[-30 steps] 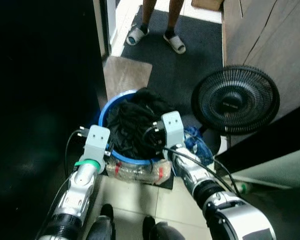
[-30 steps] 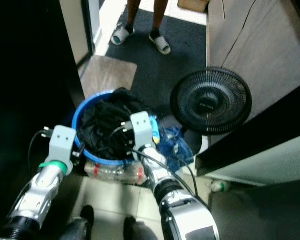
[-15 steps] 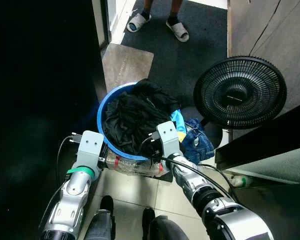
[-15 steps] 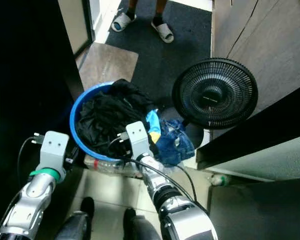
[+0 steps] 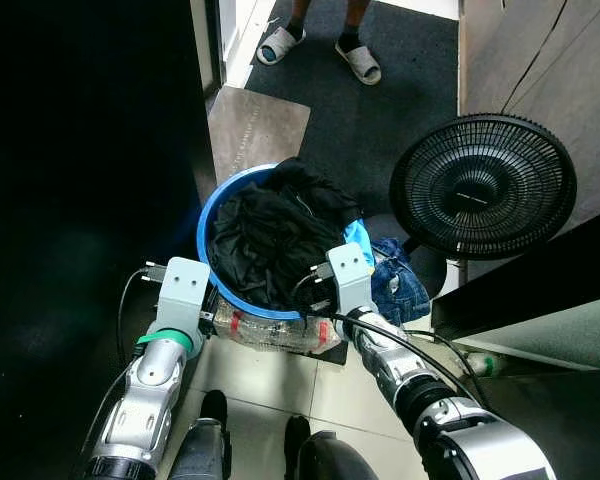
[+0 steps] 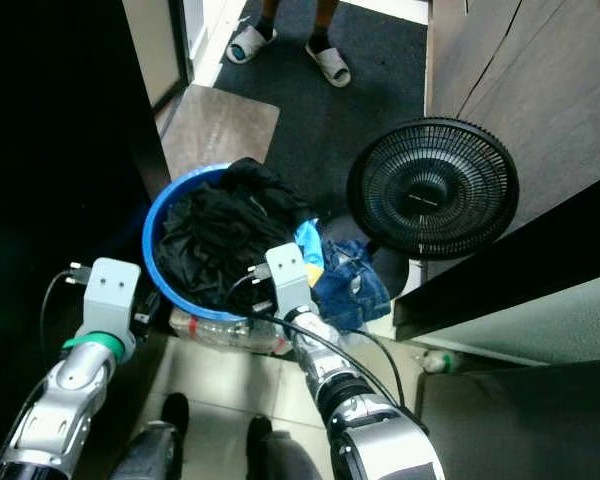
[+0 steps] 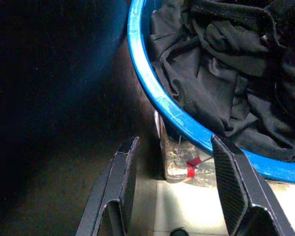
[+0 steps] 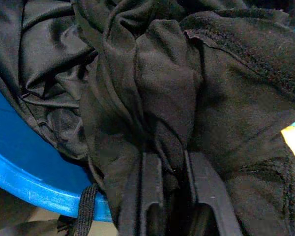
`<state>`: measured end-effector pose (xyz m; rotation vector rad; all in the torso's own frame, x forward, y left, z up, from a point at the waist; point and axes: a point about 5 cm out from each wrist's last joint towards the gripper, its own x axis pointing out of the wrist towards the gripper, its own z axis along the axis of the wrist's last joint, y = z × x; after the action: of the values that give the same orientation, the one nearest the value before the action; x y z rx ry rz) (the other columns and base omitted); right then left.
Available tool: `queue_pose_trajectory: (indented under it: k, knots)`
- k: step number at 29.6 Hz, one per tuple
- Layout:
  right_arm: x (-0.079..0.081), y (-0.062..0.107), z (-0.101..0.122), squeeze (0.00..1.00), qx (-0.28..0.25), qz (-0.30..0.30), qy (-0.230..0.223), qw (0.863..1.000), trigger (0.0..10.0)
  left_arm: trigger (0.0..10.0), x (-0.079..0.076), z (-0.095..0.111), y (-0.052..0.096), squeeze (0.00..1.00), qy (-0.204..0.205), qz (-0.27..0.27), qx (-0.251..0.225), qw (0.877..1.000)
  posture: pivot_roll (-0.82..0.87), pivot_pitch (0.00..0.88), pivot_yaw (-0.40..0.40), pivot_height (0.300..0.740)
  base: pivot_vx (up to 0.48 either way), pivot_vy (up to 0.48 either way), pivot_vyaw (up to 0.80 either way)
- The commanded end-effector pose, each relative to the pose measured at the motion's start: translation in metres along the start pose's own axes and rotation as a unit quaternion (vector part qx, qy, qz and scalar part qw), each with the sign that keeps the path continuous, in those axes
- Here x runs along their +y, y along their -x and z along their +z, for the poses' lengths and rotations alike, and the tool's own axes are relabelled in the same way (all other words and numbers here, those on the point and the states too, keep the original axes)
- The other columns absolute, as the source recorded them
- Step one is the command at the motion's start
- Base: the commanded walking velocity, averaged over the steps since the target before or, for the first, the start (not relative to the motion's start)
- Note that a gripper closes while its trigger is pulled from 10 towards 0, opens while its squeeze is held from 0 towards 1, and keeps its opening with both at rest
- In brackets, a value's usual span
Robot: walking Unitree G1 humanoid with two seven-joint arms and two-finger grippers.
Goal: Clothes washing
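On the floor ahead of me sits a blue basin (image 5: 218, 205) heaped with black clothes (image 5: 270, 235), resting on a bubble-wrapped package at its near edge. My right gripper (image 8: 169, 172) is at the basin's near right rim, fingers (image 8: 150, 179) pinched on a fold of the black clothes. My left gripper (image 7: 177, 189) hangs just outside the near left rim, fingers (image 7: 120, 177) spread apart, holding nothing, the wrapped package visible between them. Right of the basin lie a light-blue item (image 5: 358, 238) and denim (image 5: 395, 280). A black floor fan (image 5: 483, 188) stands further right. A person's feet in slippers (image 5: 320, 52) are at the far side on a dark mat (image 5: 380, 110).
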<state>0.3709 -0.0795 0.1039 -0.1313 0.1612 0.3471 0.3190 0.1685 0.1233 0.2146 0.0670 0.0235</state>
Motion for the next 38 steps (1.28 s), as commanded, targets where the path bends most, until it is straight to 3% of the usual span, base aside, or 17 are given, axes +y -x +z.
queue_pose_trajectory:
  k: [1,7,12,14,16,18,20,21,24,25,29,30,33,34,37,38]
  knots:
    - [-0.002,0.008,-0.022,0.0,0.033,-0.008,-0.008,0.999,0.0,10.0,0.003,-0.013,0.003,0.0,0.011,0.009,0.029,0.999,0.21,0.479,-0.067,0.74,0.0,0.0,0.0]
    - [-0.01,0.009,-0.018,0.0,0.008,-0.027,-0.006,1.0,0.0,10.0,-0.003,-0.008,0.0,0.0,0.019,-0.003,0.021,1.0,0.19,0.434,-0.062,0.74,0.0,0.0,0.0]
    - [-0.028,0.011,0.003,0.0,-0.068,-0.055,-0.012,0.996,0.0,10.0,-0.012,0.004,-0.003,0.0,0.043,-0.012,0.002,0.999,0.17,0.383,-0.063,0.74,0.0,0.0,0.0]
    - [-0.03,0.011,0.005,0.0,-0.074,-0.056,-0.011,0.996,0.0,10.0,-0.012,0.005,-0.003,0.0,0.045,-0.012,0.0,0.999,0.17,0.383,-0.063,0.74,0.0,0.0,0.0]
    - [-0.04,0.015,0.016,0.0,-0.115,-0.066,-0.019,0.991,0.0,10.0,-0.015,0.016,-0.004,0.0,0.065,-0.022,-0.018,0.998,0.13,0.303,-0.053,0.74,0.0,0.0,0.0]
    - [-0.051,0.022,0.025,0.0,-0.152,-0.077,-0.024,0.985,0.0,10.0,-0.018,0.029,-0.005,0.0,0.093,-0.034,-0.036,0.994,0.13,0.296,-0.051,0.74,0.0,0.0,0.0]
    - [-0.053,0.023,0.027,0.0,-0.158,-0.08,-0.024,0.984,0.0,10.0,-0.018,0.032,-0.005,0.0,0.099,-0.037,-0.039,0.994,0.13,0.296,-0.051,0.74,0.0,0.0,0.0]
    - [-0.059,0.028,0.03,0.0,-0.177,-0.092,-0.02,0.98,0.0,10.0,-0.021,0.042,-0.007,0.0,0.113,-0.05,-0.057,0.991,0.1,0.236,-0.034,0.74,0.0,0.0,0.0]
    - [-0.065,0.034,0.034,0.0,-0.193,-0.102,-0.016,0.976,0.0,10.0,-0.023,0.053,-0.008,0.0,0.126,-0.057,-0.072,0.988,0.08,0.205,-0.024,0.74,0.0,0.0,0.0]
    - [-0.073,0.045,0.042,0.0,-0.225,-0.118,-0.017,0.967,0.0,10.0,-0.028,0.072,-0.011,0.0,0.148,-0.068,-0.097,0.982,0.07,0.179,-0.013,0.74,0.0,0.0,0.0]
    - [-0.079,0.06,0.057,0.0,-0.266,-0.138,-0.018,0.954,0.0,10.0,-0.032,0.093,-0.014,0.0,0.17,-0.081,-0.124,0.974,0.03,0.132,0.012,0.74,0.0,0.0,0.0]
    - [-0.083,0.069,0.067,0.0,-0.287,-0.148,-0.015,0.946,2.5,10.0,-0.034,0.099,-0.013,0.0,0.174,-0.089,-0.132,0.972,0.02,0.12,0.019,0.74,0.0,0.0,0.0]
    - [-0.084,0.075,0.073,0.0,-0.299,-0.155,-0.013,0.941,2.5,10.0,-0.035,0.103,-0.012,0.0,0.176,-0.094,-0.137,0.97,0.02,0.112,0.024,0.74,0.0,0.0,0.0]
    - [-0.089,0.086,0.083,0.0,-0.318,-0.168,-0.007,0.933,10.0,10.0,-0.036,0.107,-0.01,0.0,0.175,-0.102,-0.143,0.969,0.0,0.098,0.04,0.74,0.0,0.0,0.0]
    - [-0.097,0.107,0.098,0.0,-0.347,-0.197,0.015,0.917,10.0,10.0,-0.037,0.112,-0.006,0.0,0.167,-0.116,-0.149,0.968,-0.01,0.086,0.053,0.74,0.0,0.0,0.0]
    - [-0.097,0.107,0.098,0.0,-0.347,-0.197,0.015,0.917,10.0,10.0,-0.037,0.112,-0.006,0.0,0.167,-0.116,-0.149,0.968,-0.01,0.086,0.053,0.74,0.0,0.0,0.0]
